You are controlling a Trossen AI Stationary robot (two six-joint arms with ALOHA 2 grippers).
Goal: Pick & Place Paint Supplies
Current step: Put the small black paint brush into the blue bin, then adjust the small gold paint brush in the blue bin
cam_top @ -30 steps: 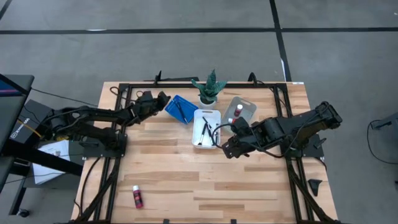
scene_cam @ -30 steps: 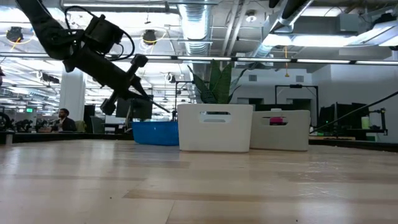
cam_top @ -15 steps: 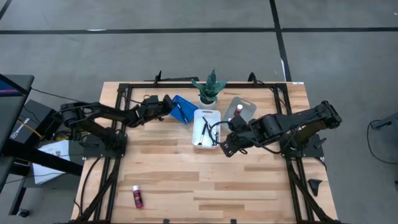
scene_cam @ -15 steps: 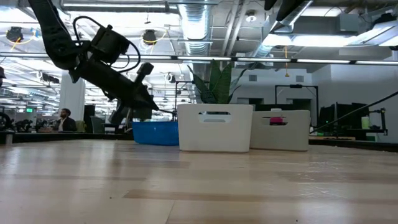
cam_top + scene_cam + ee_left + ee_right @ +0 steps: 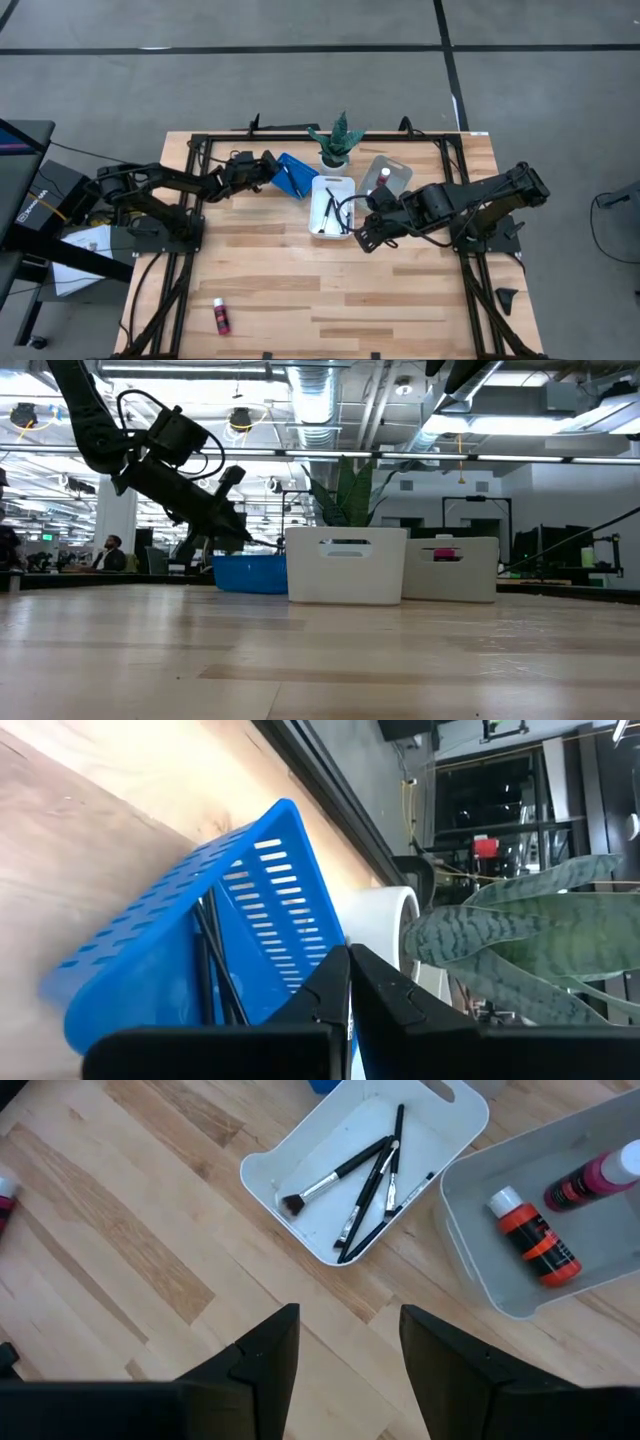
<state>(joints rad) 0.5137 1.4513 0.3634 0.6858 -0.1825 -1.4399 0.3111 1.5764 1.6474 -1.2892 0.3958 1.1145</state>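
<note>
While looking down from above, seeing the left gripper [image 5: 262, 165] hanging at the near edge of the blue tray [image 5: 292, 172], close to the back of the table [image 5: 300, 290]; seeing its two dark fingers [image 5: 325, 990] pressing tight together in the left wrist view, with no gap at all; not being able to tell if anything thin is pinched there; spotting a few dark brushes [image 5: 215, 970] lying inside that blue tray, just past the fingertips; from the low view, seeing this gripper tilting down toward the tray, up off the wood; finding the right gripper [image 5: 365, 238] hanging over bare wood just beside the white tray [image 5: 332, 205], with its fingers [image 5: 260, 1350] partly open and holding nothing; looking into the white tray and counting about four more brushes [image 5: 370, 1180] lying slanted across the bottom, one with a bushy tip; seeing the grey tray [image 5: 480, 1270] touching the white one, with two bottles lying in it, an orange-red bottle [image 5: 535, 1235] and a pink bottle [image 5: 590, 1180], both with white caps; finding a third bottle [image 5: 221, 316] lying alone on the wood at the front left, well apart from all the trays; seeing the green plant [image 5: 337, 140] standing behind the trays, between the blue one and the grey one.
</note>
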